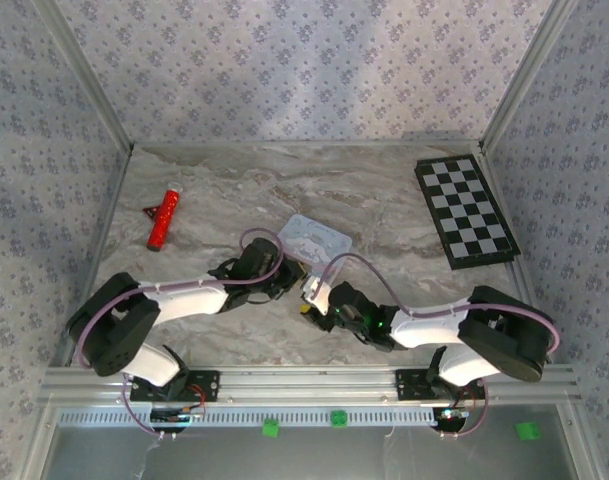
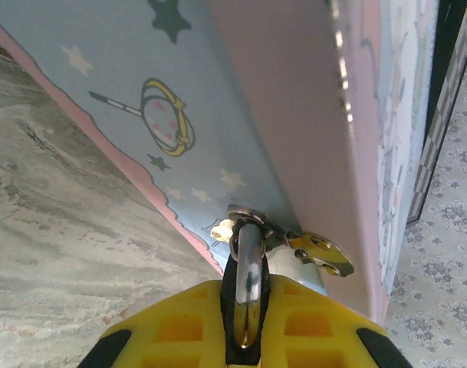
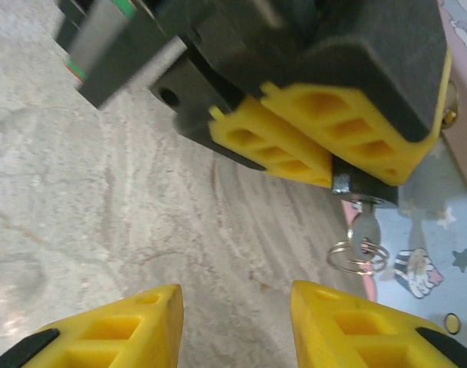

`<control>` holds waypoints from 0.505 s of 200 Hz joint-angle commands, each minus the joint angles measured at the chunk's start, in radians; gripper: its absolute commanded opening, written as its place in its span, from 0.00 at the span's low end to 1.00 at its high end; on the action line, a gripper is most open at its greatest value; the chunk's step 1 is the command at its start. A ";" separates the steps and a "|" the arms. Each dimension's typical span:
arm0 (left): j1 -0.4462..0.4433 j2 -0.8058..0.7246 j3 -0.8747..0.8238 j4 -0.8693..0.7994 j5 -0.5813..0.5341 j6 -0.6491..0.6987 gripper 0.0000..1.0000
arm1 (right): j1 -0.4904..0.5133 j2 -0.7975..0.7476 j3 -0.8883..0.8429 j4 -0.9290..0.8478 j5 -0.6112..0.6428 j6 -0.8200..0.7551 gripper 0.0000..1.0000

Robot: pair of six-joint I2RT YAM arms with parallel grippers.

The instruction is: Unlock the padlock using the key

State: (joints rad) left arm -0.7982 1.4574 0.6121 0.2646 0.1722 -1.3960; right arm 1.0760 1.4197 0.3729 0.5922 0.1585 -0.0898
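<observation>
The padlock (image 2: 247,270), key (image 3: 363,228) inserted, is clamped in the left gripper (image 2: 245,331); the right gripper (image 3: 235,308) gapes nearby.

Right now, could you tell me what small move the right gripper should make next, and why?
Probably ease the open right gripper toward the key until its fingers flank the key's head, ready to close. The key appears seated in the padlock, which the left gripper clamps, and the right fingers are apart from it.

small dark padlock (image 3: 367,188) in left gripper (image 2: 247,341), silver shackle (image 2: 247,268) through tin hasp (image 2: 319,253); key (image 3: 363,230) in keyhole, ring (image 3: 356,259) attached.
</observation>
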 commanded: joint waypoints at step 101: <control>-0.001 -0.104 -0.058 0.018 0.005 0.037 0.00 | 0.022 0.201 0.049 0.269 0.183 -0.168 0.35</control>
State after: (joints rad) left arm -0.7921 1.4075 0.5510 0.2562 0.1722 -1.3792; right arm 1.0996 1.5864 0.3904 0.7990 0.2909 -0.2371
